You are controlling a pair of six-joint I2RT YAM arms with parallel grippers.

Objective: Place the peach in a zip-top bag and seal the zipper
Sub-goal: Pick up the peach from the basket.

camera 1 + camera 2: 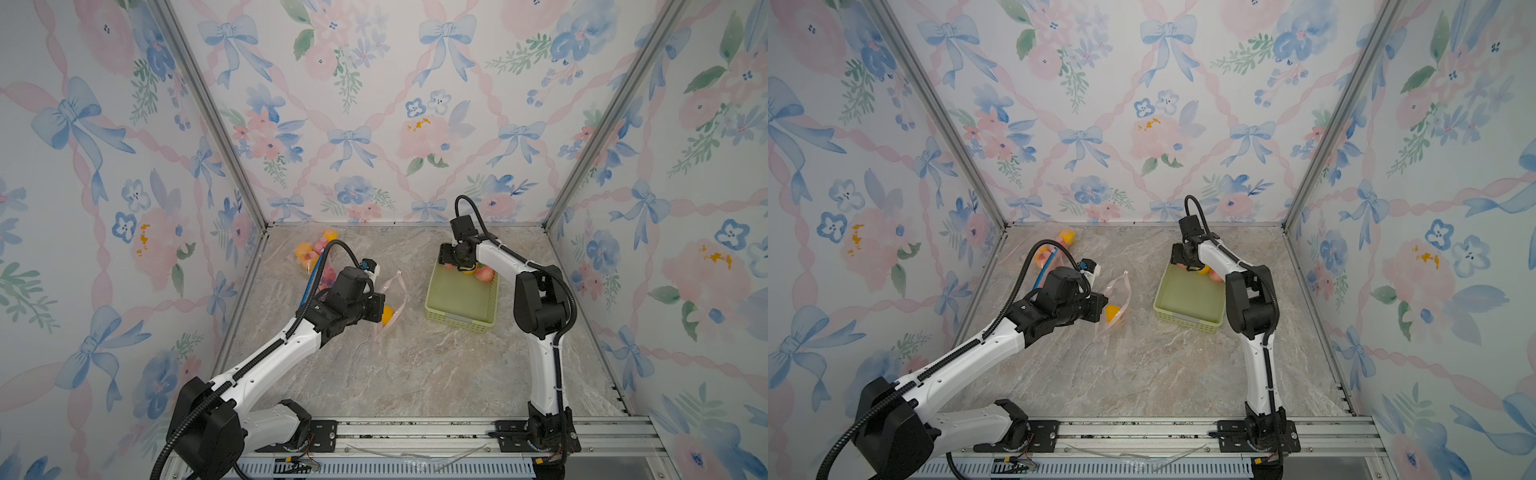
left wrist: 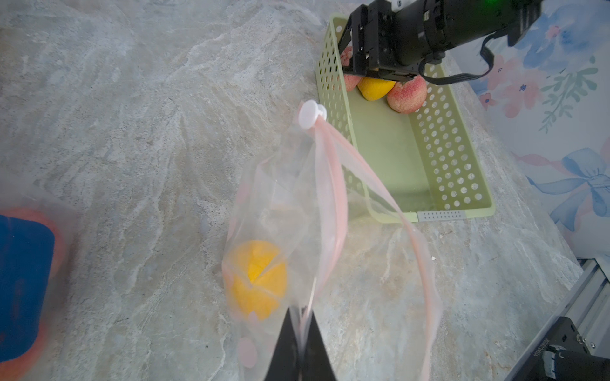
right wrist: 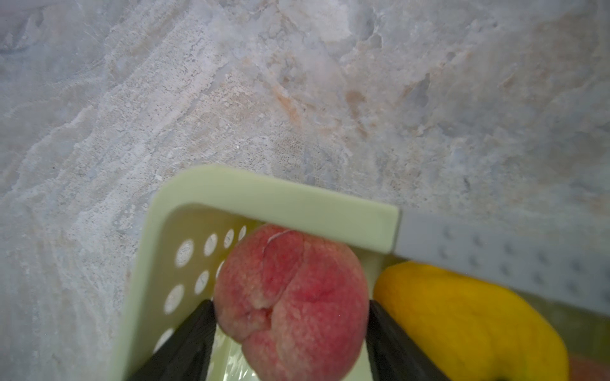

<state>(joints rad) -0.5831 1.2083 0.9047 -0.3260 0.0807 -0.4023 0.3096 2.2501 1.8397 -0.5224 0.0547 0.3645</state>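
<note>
So, as to the peach: tucked into a corner of the basket, partly under the rim, and pinched on both sides by the right pincer. Not lifted yet, by the look of it. Crowded by a yellow fruit just beside one finger, with a second peach close by in the same end of the basket.

Across the worktop, beside the basket and apart from it in both top views: bag, held by its edge in the left pincer, pressed together on the film. With mouth gaping, pink zip strips parted, white slider at the far end. Already loaded with an orange fruit low inside.

Risks from here, as a judgement:
- Could catch the peach on the overhanging rim if raised straight up; safer drawn clear of the corner first.
- Could drag the yellow fruit along or tip the light basket, given the tight fit.
- Might slip on round skin during the carry.
- May miss the mouth: floppy film, held at one point only, liable to sag or fold shut on approach.
- Could jam the zip line with two fruits inside and stall the slider.
</note>
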